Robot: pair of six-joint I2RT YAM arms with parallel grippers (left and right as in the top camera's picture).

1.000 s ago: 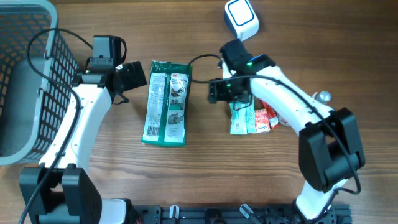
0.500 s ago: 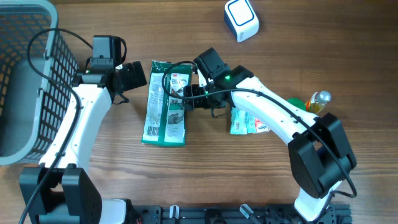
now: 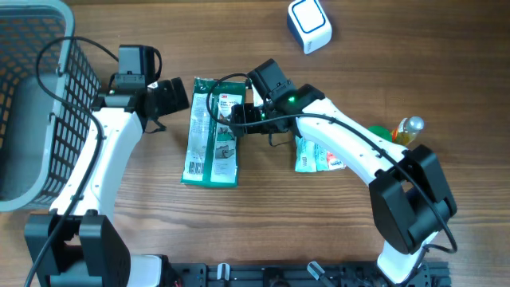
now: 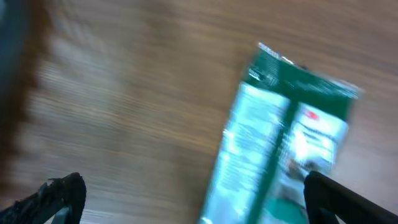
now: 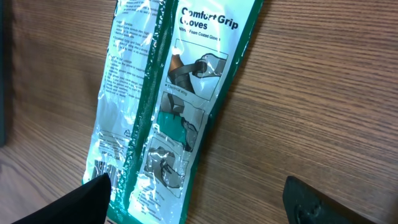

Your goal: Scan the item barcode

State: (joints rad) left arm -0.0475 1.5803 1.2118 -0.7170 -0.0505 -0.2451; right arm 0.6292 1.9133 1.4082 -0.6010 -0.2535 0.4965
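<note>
A green and white glove package (image 3: pixel 212 131) lies flat on the wooden table, printed side up. Its barcode (image 5: pixel 99 171) shows near one end in the right wrist view. The white and blue scanner (image 3: pixel 309 24) sits at the far edge. My right gripper (image 3: pixel 237 116) hovers open over the package's right edge, and the package (image 5: pixel 168 106) lies partly between its spread fingers, with the gripper (image 5: pixel 205 205) holding nothing. My left gripper (image 3: pixel 171 97) stands open just left of the package's top end. The left wrist view is blurred, showing the package (image 4: pixel 280 143) ahead of that gripper (image 4: pixel 199 205).
A grey mesh basket (image 3: pixel 32 104) fills the left side. A small green and red packet (image 3: pixel 319 153) lies partly under the right arm's forearm. A bottle with a gold cap (image 3: pixel 406 127) lies further right.
My right arm swung left from above the small packet to the glove package, and its jaws spread wider. The left arm stayed put.
</note>
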